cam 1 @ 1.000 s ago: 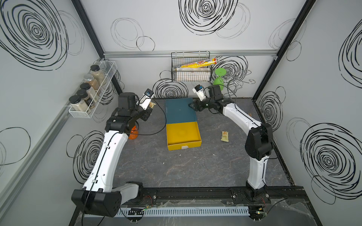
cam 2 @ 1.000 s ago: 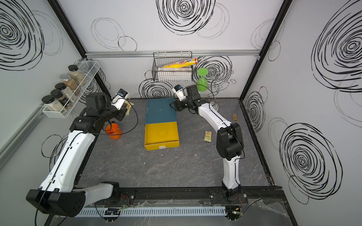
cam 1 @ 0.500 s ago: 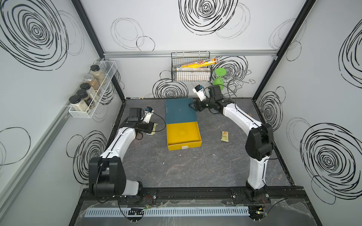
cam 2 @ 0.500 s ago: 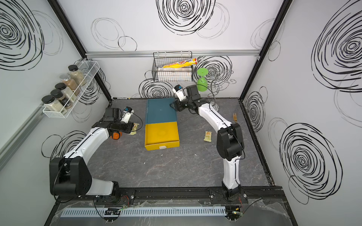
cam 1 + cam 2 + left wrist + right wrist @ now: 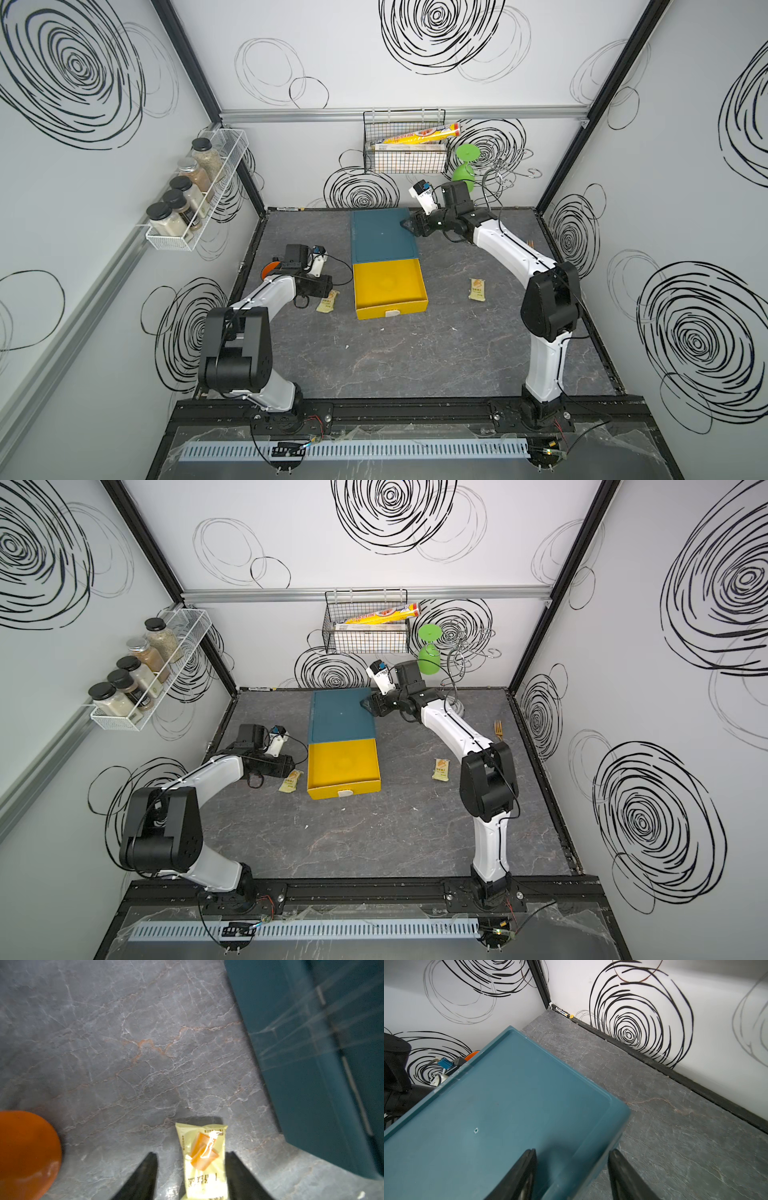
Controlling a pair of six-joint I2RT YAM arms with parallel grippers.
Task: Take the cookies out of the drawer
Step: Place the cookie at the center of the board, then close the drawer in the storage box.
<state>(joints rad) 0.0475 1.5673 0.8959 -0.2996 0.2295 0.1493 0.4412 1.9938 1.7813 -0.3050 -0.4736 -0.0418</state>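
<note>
Grey marbled surface [image 5: 415, 353] inside white walls with black swirl marks. Teal cabinet [image 5: 382, 235] near the back, its yellow drawer [image 5: 386, 284] pulled out toward the arms. Drawer floor looks bare in both top views.

Two pale yellow cookie packets visible, both out on the surface. The left packet [image 5: 204, 1159] lies just beside the drawer's left wall. The right packet [image 5: 477, 288] lies on the other side, apart from the drawer. No green or black packet seen anywhere.

Note on the left pincer [image 5: 191, 1153]: released, jaws apart, low over the surface. The left packet lies flat between the fingers, nearer one of them, its long axis running along them and out past the tips. Not clamped. Orange round object [image 5: 25, 1153] off to one side, clear of it.

Note on the right pincer [image 5: 572, 1150]: jaws apart, astride a back corner of the cabinet, one finger over the top, one beside the wall. Holds nothing. Cannot tell whether it presses down.

Judgement: the left arm is directly over its packet, so any retreat should go straight up, since a sideways pull could drag it. The right packet is well apart from the right pincer.
</note>
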